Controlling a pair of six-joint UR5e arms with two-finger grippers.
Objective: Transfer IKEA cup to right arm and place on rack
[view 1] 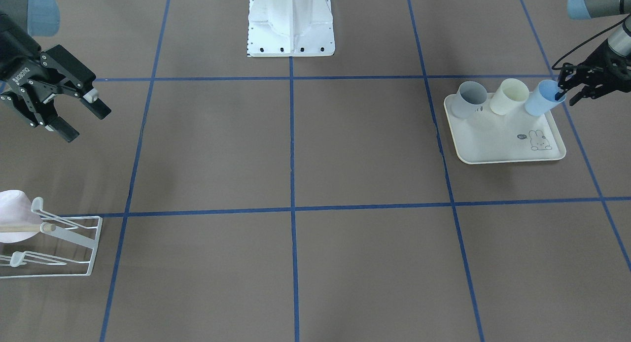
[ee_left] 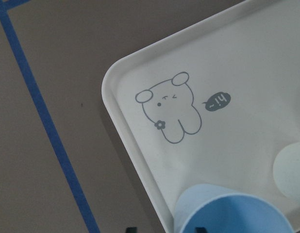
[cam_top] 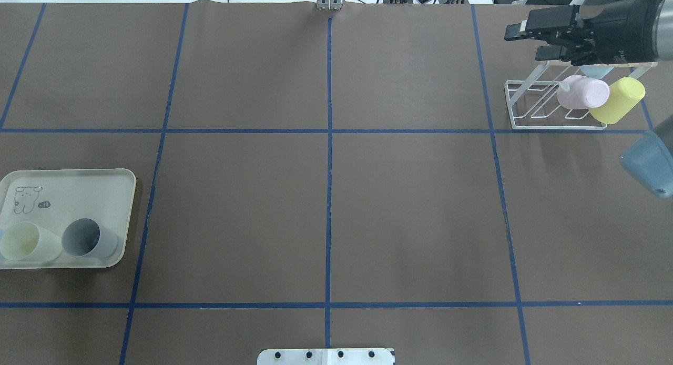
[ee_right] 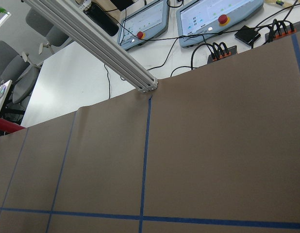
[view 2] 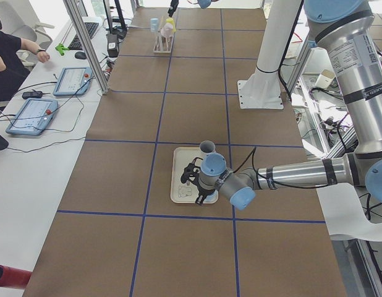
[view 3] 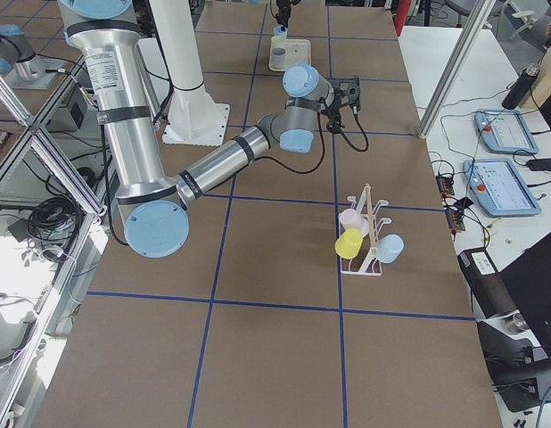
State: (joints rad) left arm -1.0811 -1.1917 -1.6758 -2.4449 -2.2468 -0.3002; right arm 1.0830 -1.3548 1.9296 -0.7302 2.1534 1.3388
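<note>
So the blue cup (view 1: 541,99) is sitting upright, mouth up, on the tray (view 1: 498,147) in the upper right of the front view. The left pincer (view 1: 567,94) is straddling its rim from the frame's right, one finger inside and one outside, looking released and not clamped yet. The right pincer (view 1: 86,122) is hanging spread wide in the upper left, well apart, with the rack (view 1: 96,233) below it at lower left. The left arm's clearly nearer, so I'm guessing the next bit is pinching the wall and lifting along the cup's vertical axis.
</note>
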